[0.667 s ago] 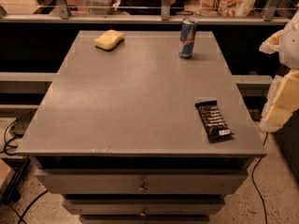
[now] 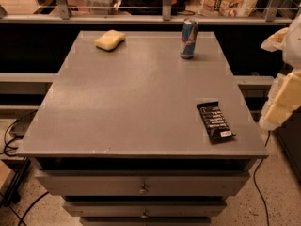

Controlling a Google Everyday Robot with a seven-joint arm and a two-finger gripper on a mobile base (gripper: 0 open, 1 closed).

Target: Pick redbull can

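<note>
Near far-left corner of counter (image 2: 131, 102), matte grey top: yellow sponge (image 2: 110, 40), soft rounded block. Toward far-right corner: redbull can (image 2: 188, 38), upright, slim glossy metal cylinder, blue-silver, silver top; untouched, pick seemingly not begun. By near-right corner: black snack bar (image 2: 215, 121), flat crinkly wrapper. Off right edge: gripper (image 2: 282, 100), pale blocky plastic, well apart from can; whether spread or closed, cannot tell. Reach, grasp, lift all left.

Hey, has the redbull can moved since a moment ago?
No. The redbull can stands upright in the same spot near the table's far edge, level with the sponge. The gripper hangs off the table's right side.
</note>
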